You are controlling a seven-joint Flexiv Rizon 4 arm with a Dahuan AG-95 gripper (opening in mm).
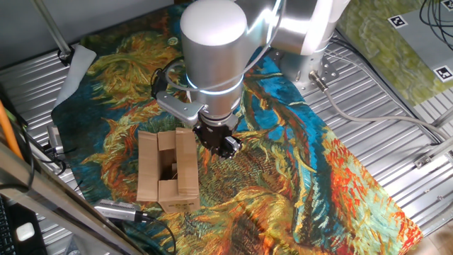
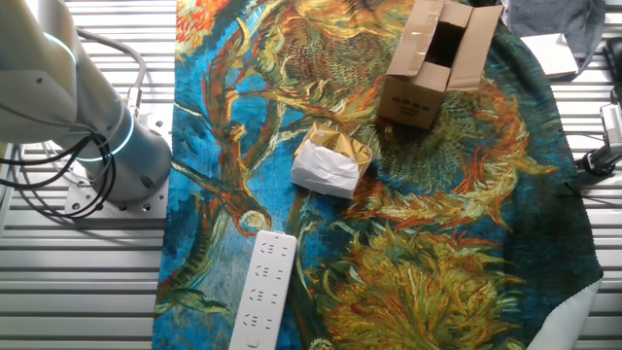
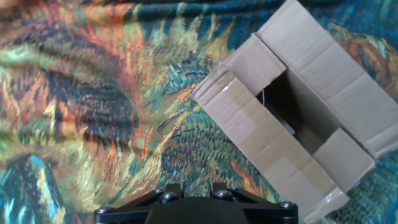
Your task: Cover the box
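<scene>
We see the hand (image 1: 225, 145) hanging well above the patterned cloth (image 1: 297, 163), just beside the box (image 1: 168, 172); we cannot tell its finger spacing. The box stands on the cloth, flaps partly open, interior dark. A crumpled paper packet (image 2: 330, 165) and power strip (image 2: 260, 290) lie apart.

Box (image 1: 168, 172) (image 2: 433, 62) (image 3: 298, 118): small brown corrugated carton, upright on the patterned cloth near one edge of the surface. Top open, four flaps partly raised, dark interior visible.
</scene>
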